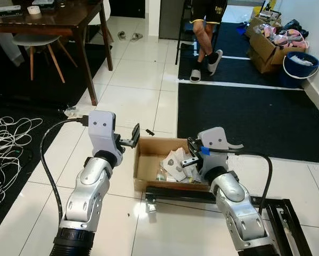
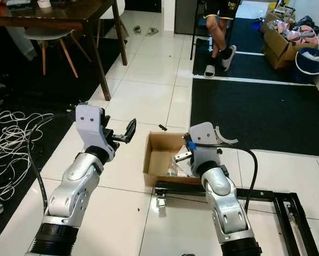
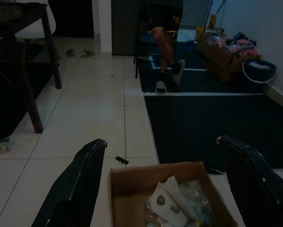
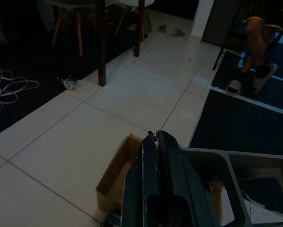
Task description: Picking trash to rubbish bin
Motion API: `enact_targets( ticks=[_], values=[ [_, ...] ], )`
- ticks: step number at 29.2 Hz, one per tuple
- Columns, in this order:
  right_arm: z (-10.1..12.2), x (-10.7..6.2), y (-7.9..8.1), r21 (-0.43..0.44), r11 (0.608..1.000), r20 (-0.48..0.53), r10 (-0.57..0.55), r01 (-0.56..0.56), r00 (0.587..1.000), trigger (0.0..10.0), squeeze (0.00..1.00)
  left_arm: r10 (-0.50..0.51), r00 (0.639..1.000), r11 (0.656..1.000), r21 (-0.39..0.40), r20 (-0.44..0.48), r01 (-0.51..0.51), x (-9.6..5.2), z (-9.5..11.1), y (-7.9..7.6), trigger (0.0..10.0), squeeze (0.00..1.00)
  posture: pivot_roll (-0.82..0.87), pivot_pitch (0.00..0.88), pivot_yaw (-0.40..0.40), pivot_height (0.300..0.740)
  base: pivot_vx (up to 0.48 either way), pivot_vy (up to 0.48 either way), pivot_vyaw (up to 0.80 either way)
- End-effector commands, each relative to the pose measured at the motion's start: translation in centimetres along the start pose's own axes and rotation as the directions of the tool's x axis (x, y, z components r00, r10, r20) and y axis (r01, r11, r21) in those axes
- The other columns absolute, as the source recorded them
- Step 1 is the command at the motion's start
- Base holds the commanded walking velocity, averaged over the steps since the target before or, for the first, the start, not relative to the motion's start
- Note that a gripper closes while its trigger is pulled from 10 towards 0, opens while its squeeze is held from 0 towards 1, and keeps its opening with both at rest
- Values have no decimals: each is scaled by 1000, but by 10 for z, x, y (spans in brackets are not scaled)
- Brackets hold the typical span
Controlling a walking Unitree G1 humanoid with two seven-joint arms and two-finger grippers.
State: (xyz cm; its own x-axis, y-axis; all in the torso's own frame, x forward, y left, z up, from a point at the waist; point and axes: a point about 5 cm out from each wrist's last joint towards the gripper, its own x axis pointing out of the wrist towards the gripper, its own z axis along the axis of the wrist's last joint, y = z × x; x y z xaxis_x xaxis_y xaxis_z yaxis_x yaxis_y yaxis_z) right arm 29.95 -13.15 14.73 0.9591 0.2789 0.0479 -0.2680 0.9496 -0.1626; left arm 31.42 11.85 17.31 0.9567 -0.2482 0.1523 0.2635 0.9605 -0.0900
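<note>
Now, working from the left: a tangle of white cables (image 1: 7, 141) lies on the dark mat, and near the leg of the dark table (image 1: 68, 21) a small crumpled wrapper (image 1: 72, 111) sits on the white tiles, well apart from both arms. It looks like the trash left to collect.

Your left claw (image 1: 135, 136) hovers just beside the left wall of the cardboard box (image 1: 143, 165), its fingers spread wide and holding nothing. A tiny dark scrap (image 1: 149, 132) lies on the floor just beyond the box's far edge.

The box serves as the bin; it already holds crumpled paper and plastic (image 1: 176, 162). Your right claw (image 4: 155, 139) hangs over the box's right side with its fingers pressed together; nothing shows pinched between them.

On the right, a black metal frame (image 1: 276, 213) lies on the floor against the near side of the box. Far across the room a person (image 1: 206, 32) sits on a chair.

Watch the risks. Swing the left arm to the right carelessly and you may knock the light box and spill it. Step forward and the frame or cables could catch a foot.
</note>
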Motion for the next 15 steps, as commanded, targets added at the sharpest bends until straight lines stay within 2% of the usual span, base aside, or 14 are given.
enact_targets(
  ticks=[1,15],
  values=[
    [-5,-2,0,8,1000,-10,0,1,1000,10000,0,-2,1000,1000,-11,2,2,-2,-1,0,10000,0,-26,102,-1,740,322,0,0],
    [-5,-3,1,9,1000,-13,4,-4,1000,10000,0,-6,1000,1000,-15,0,6,-3,-1,-1,10000,0,-26,109,-4,740,314,0,0]
  ],
)
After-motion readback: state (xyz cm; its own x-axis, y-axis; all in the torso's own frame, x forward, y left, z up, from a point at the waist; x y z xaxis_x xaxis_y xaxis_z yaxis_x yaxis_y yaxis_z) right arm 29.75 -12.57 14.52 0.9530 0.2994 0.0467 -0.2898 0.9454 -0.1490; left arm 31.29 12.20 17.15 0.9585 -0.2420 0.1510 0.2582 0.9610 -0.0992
